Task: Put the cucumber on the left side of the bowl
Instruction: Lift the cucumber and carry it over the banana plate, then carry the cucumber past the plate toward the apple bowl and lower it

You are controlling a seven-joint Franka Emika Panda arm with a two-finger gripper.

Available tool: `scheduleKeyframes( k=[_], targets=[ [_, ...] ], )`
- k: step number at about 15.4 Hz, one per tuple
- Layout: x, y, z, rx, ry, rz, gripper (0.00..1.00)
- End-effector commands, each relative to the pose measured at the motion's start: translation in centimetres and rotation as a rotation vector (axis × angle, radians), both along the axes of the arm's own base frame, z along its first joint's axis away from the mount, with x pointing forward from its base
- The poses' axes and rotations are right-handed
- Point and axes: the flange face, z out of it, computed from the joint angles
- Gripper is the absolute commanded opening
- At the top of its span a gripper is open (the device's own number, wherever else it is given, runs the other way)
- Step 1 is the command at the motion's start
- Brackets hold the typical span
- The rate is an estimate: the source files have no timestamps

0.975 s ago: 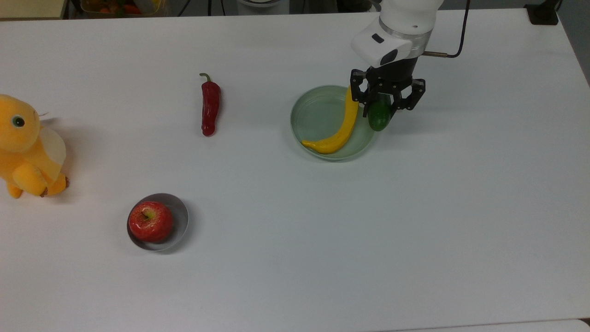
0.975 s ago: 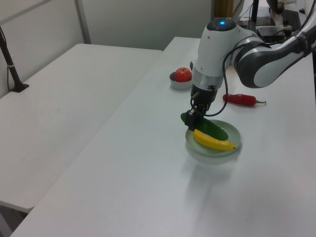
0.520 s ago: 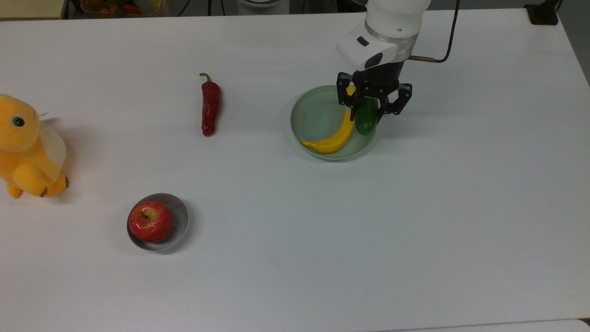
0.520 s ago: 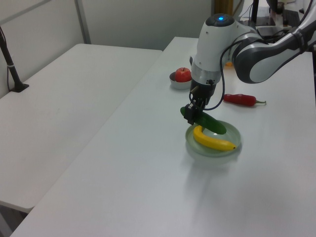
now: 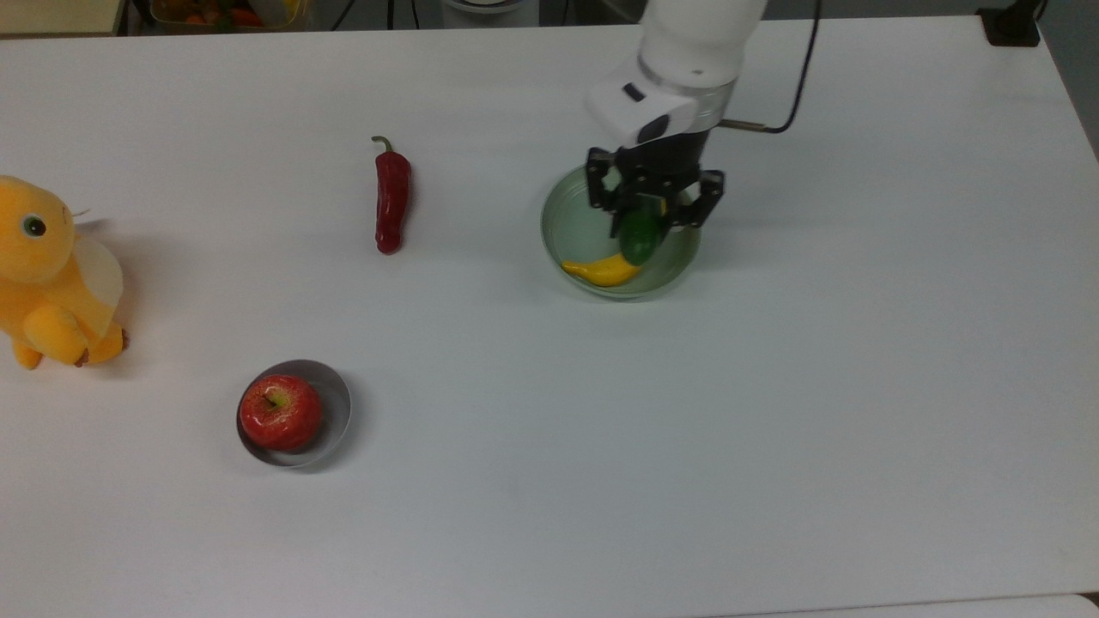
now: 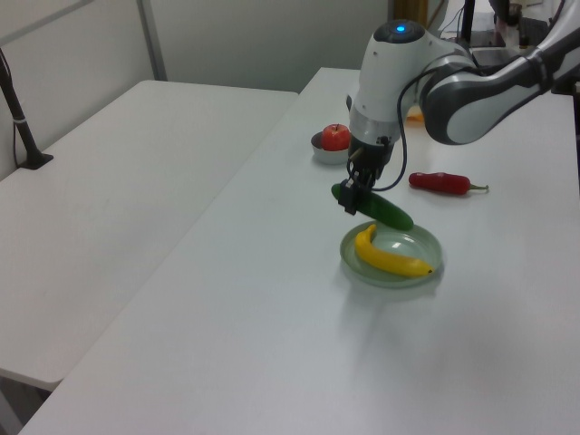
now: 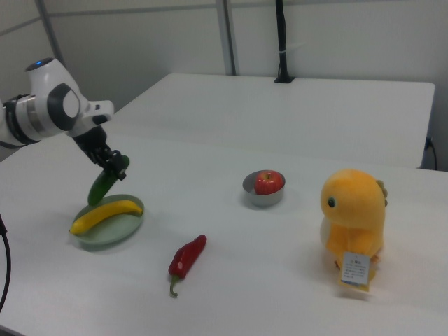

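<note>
The dark green cucumber (image 5: 640,239) hangs tilted in the air over the pale green plate (image 5: 573,221), with my gripper (image 5: 646,215) shut on its upper end. The left view shows the cucumber (image 6: 382,209) lifted clear of the plate (image 6: 428,245), gripper (image 6: 349,198) at its near end. In the right view the gripper (image 7: 115,162) holds the cucumber (image 7: 102,185) above the plate's far edge. The small grey bowl (image 5: 340,402) stands far off toward the top view's lower left, with a red apple (image 5: 281,412) in it; bowl (image 6: 324,155), bowl (image 7: 262,199).
A yellow banana (image 5: 601,272) lies in the plate. A red chili (image 5: 391,197) lies on the white table left of the plate in the top view. A yellow plush toy (image 5: 47,275) sits at the top view's left edge. Wide bare table surrounds the bowl.
The gripper has carried the cucumber toward the top view's left, from the plate's right rim to over its middle.
</note>
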Motion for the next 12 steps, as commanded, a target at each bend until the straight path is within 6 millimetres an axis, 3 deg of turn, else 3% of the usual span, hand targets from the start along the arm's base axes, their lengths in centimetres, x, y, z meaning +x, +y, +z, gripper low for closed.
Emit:
scheduleKeyframes(
  k=[1,7,12],
  targets=[
    [2.2,-4.3,0.4,-0.028,-0.057,0.043,0.00],
    [6.6,-11.2,0.7,-0.028,-0.158,-0.037,0.00],
    [9.6,-14.9,0.1,-0.047,-0.251,-0.049,0.00]
  ],
)
